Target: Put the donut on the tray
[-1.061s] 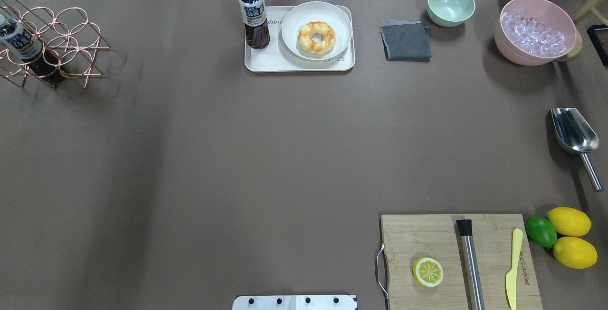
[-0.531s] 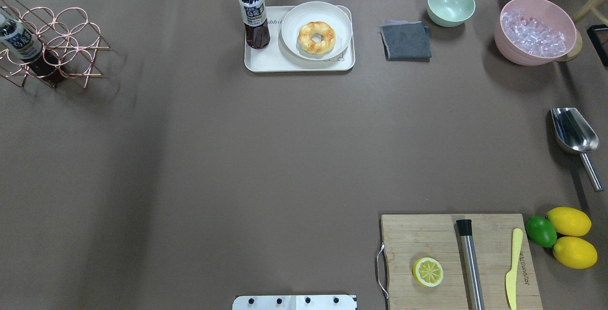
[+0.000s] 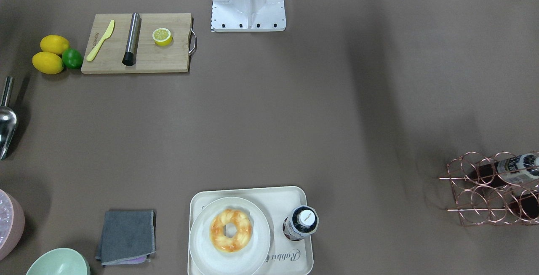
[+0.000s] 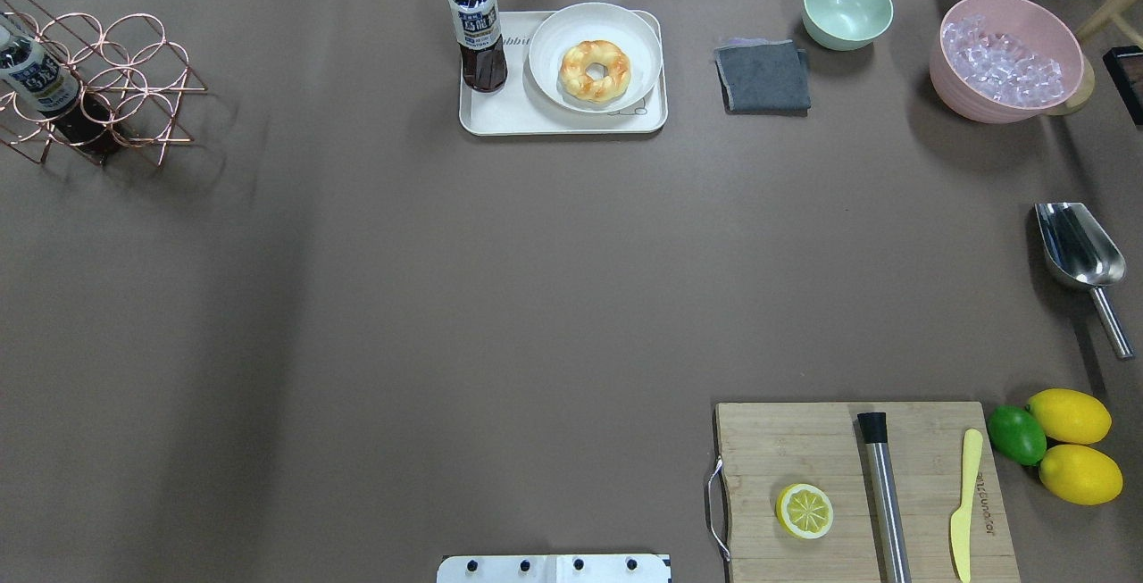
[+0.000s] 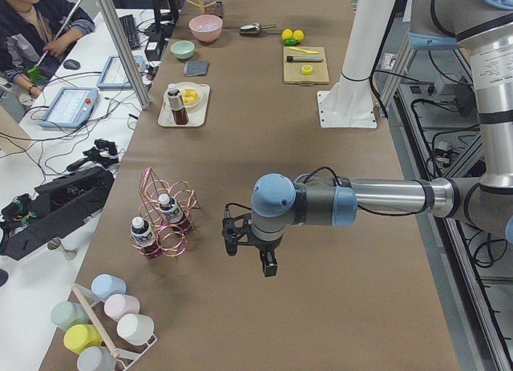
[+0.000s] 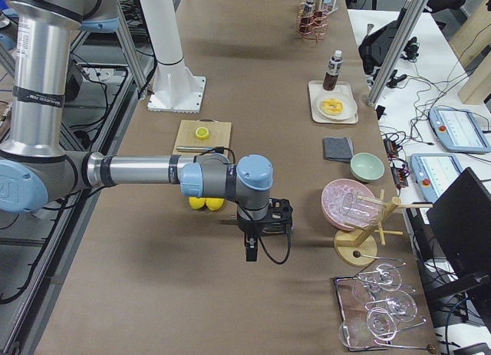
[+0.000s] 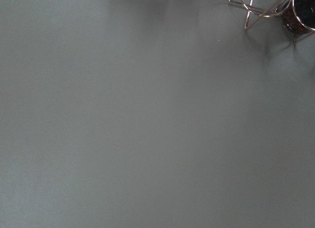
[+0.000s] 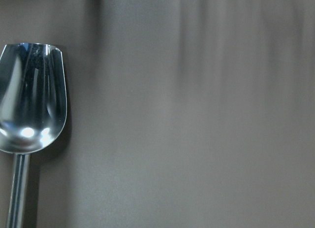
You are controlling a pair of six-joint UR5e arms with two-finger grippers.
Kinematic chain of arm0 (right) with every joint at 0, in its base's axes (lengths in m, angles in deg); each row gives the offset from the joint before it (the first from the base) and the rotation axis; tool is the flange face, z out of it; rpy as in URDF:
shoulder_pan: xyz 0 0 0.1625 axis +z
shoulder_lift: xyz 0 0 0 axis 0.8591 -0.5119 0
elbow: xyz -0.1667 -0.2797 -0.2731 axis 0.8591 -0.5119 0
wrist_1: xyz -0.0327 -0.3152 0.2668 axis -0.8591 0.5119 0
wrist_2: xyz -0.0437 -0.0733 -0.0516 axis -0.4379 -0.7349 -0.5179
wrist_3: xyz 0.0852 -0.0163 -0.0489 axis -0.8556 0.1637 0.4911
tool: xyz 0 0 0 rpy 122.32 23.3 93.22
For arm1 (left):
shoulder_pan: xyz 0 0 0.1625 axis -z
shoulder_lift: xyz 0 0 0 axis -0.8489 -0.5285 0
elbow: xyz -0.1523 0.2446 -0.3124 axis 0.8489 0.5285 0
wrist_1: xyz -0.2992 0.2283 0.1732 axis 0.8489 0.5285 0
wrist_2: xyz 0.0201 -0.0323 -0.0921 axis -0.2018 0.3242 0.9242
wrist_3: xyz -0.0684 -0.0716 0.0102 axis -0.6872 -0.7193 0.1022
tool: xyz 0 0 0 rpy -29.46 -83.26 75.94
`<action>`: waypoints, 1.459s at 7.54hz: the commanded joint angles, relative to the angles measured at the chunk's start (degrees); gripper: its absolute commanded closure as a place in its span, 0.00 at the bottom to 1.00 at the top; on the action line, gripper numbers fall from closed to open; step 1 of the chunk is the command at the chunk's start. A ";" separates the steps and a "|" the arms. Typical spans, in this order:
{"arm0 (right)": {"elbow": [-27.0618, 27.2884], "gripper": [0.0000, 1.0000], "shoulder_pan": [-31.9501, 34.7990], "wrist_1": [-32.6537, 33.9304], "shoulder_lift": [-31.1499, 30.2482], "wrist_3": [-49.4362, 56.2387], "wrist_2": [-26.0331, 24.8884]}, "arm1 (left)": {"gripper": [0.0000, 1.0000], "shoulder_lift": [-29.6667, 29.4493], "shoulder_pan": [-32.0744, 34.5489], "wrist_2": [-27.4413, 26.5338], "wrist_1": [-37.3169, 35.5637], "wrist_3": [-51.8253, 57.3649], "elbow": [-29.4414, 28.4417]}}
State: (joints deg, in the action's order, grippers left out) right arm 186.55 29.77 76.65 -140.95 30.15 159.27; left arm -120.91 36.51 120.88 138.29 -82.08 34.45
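Observation:
The donut [image 4: 595, 71], golden-orange with pale patches, lies on a round white plate [image 4: 638, 38] that sits on the cream tray [image 4: 500, 114] at the table's far middle. It also shows in the front-facing view [image 3: 230, 230], on the tray [image 3: 290, 199]. My left gripper [image 5: 248, 257] hangs over the table's left end beside the copper rack, far from the tray. My right gripper [image 6: 253, 244] hangs over the right end near the pink bowl. Both show only in the side views, and they are open.
A dark drink bottle [image 4: 476, 29] stands on the tray's left part. Right of the tray are a grey cloth [image 4: 763, 74], a green bowl [image 4: 846, 7], a pink bowl of ice [image 4: 1009, 56] and a metal scoop [image 4: 1076, 248]. A cutting board [image 4: 804, 440] with a lemon half [image 4: 805, 512] lies near right; a copper rack [image 4: 98, 83] stands far left.

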 commanded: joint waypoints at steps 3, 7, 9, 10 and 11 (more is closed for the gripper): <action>0.00 0.00 1.88 -0.23 -0.20 -0.29 -1.09 | 0.01 0.12 -0.12 0.00 0.01 0.00 0.05; 0.62 0.00 2.33 -0.23 -0.29 0.32 -1.19 | 0.01 0.12 -0.12 0.00 0.01 0.00 0.05; 0.45 0.00 2.33 -0.23 -0.73 0.32 -0.84 | 0.01 0.12 -0.12 0.00 0.01 0.00 0.05; 0.53 0.00 2.33 -0.23 -0.73 0.32 -0.75 | 0.01 0.12 -0.12 0.00 0.01 0.00 0.05; 0.53 0.00 2.33 -0.23 -0.73 0.32 -0.57 | 0.01 0.12 -0.12 0.00 -0.08 0.00 -0.04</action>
State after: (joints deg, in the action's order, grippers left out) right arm 187.08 32.10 76.42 -141.62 30.47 158.48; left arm -120.80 36.39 120.88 138.29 -82.08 34.50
